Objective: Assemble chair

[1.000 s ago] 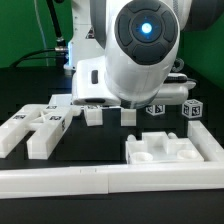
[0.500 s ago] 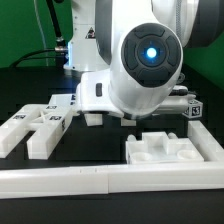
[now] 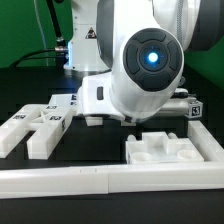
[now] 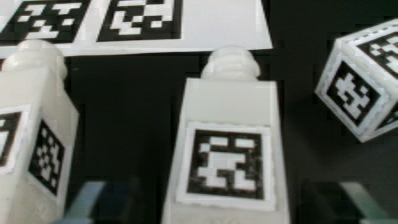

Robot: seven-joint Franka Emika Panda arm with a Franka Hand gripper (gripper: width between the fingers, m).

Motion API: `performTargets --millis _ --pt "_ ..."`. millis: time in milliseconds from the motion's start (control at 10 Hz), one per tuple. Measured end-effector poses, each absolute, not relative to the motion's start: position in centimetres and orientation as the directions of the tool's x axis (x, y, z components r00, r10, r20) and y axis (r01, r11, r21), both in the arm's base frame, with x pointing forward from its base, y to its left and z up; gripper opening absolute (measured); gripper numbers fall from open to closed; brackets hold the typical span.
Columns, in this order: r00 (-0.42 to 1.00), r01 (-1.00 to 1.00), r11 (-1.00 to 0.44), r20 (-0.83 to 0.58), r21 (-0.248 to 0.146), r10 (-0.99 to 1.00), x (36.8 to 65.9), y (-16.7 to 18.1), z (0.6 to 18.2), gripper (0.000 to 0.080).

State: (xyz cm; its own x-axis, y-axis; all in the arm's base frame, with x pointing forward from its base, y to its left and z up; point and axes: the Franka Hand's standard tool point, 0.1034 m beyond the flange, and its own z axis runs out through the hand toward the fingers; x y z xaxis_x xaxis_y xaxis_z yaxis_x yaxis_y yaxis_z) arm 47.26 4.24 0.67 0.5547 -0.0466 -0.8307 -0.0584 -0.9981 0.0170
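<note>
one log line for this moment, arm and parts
phase: grasp not yet made | fingers: open, one each side of middle leg, gaps showing | nearby: second leg, cube, marker board

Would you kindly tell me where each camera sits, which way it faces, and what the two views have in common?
Exterior view: low beside the table, behind the white border rail, facing the arm, whose housing fills the middle.
Wrist view: on the wrist, looking between the fingers of the gripper at a tagged post, the marker board beyond.
Shared: tagged white chair pieces on the black table; the cube at the exterior view's right may be the wrist view's cube.
</note>
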Motion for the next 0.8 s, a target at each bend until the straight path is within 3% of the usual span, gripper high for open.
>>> performTargets --millis 100,600,800 --pt "0.555 -0.059 -0.998 -0.831 0.017 -0.047 47.3 4.2 0.7 0.0289" --pt "0.558 -0.056 -0.998 -0.829 0.015 -0.044 47.4 4.4 0.9 0.029" --pt "0.558 -0.058 -0.998 -0.829 0.009 -0.04 47.9 4.5 3.3 0.029"
